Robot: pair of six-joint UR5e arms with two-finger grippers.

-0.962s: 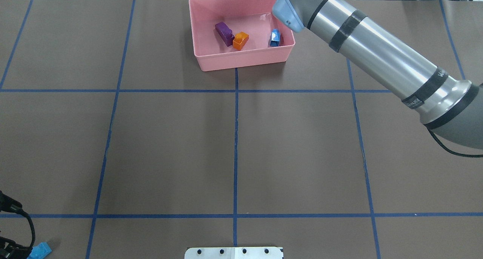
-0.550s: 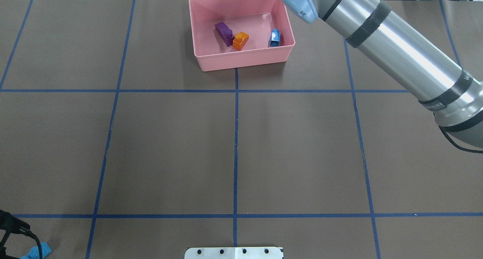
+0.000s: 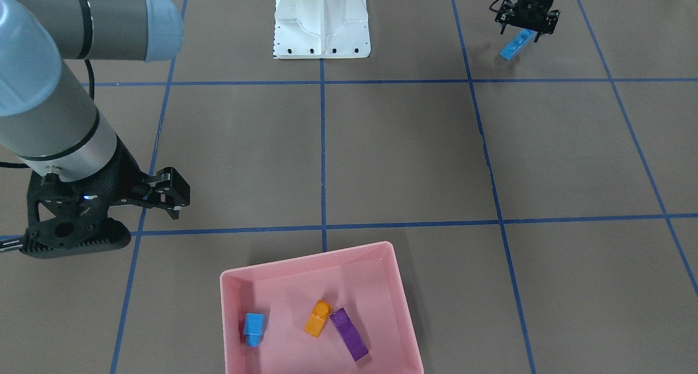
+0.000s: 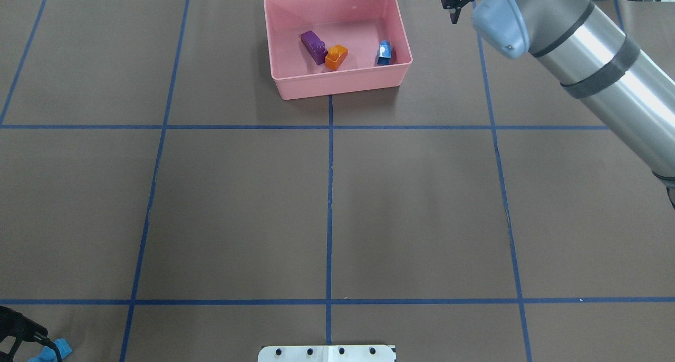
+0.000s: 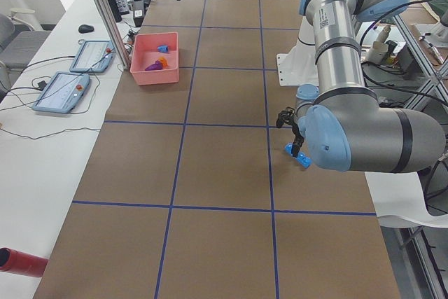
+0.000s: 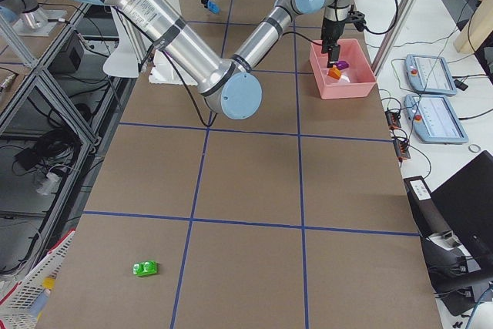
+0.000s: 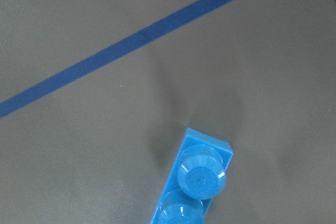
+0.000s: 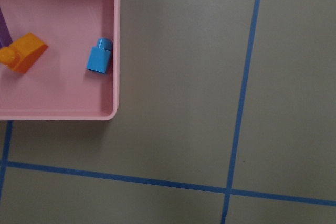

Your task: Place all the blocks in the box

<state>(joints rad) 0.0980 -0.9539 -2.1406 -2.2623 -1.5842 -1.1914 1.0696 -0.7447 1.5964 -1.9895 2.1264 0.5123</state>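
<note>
The pink box [image 4: 337, 87] stands at the far middle of the table. In it lie the long purple block [image 4: 313, 46], the orange block [image 4: 336, 56] and the small blue block [image 4: 384, 53]. My right gripper [image 4: 457, 3] is open and empty, just right of the box; it also shows in the front-facing view [image 3: 177, 195]. The long blue block [image 3: 517, 44] lies near the robot's left. My left gripper [image 3: 526, 29] is open, its fingers either side of that block's end. The green block [image 6: 145, 269] lies alone far out on the robot's right.
The white robot base [image 3: 322, 25] sits at the table's near middle edge. Blue tape lines divide the brown table into squares. Two tablets [image 5: 63, 92] and a metal post [image 5: 105, 12] stand on the operators' side beyond the box.
My right arm has swung right, from over the box's far right corner to beside it. My left gripper has shifted over the long blue block.
</note>
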